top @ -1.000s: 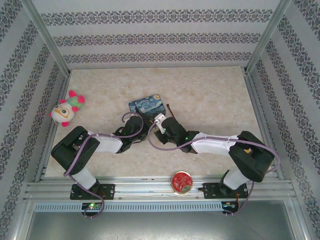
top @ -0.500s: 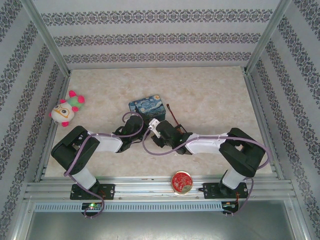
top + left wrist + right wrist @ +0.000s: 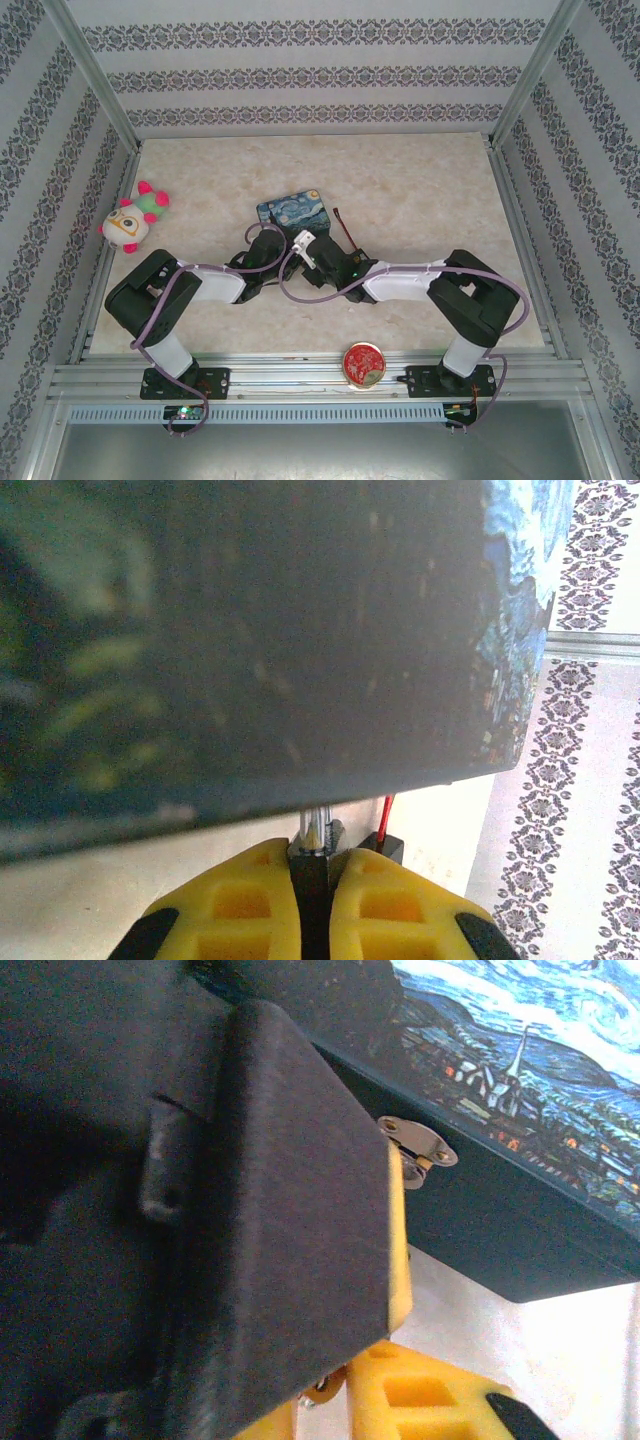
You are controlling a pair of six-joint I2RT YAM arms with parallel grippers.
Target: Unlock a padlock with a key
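Note:
In the left wrist view my left gripper (image 3: 318, 860) is shut on the tiny black padlock (image 3: 311, 885). Its silver shackle (image 3: 316, 830) sticks out past the yellow fingertips, just under the blue painted tin (image 3: 250, 640). From above, both grippers meet in front of the tin (image 3: 293, 210), the left gripper (image 3: 273, 248) close beside the right gripper (image 3: 298, 260). In the right wrist view the left gripper's black body blocks most of the picture. My right gripper (image 3: 335, 1402) has its yellow fingers (image 3: 430, 1400) nearly together on a small metal piece, seemingly the key (image 3: 327, 1392).
A thin dark wire with a red tip (image 3: 345, 225) lies right of the tin. A plush toy (image 3: 130, 222) sits at the left edge. A round red tin (image 3: 363, 363) rests on the front rail. The blue tin's latch (image 3: 415, 1145) is close above my right fingers.
The right arm has slid slightly left, its gripper still beside the left one. Its fingers have narrowed. The left arm has barely moved.

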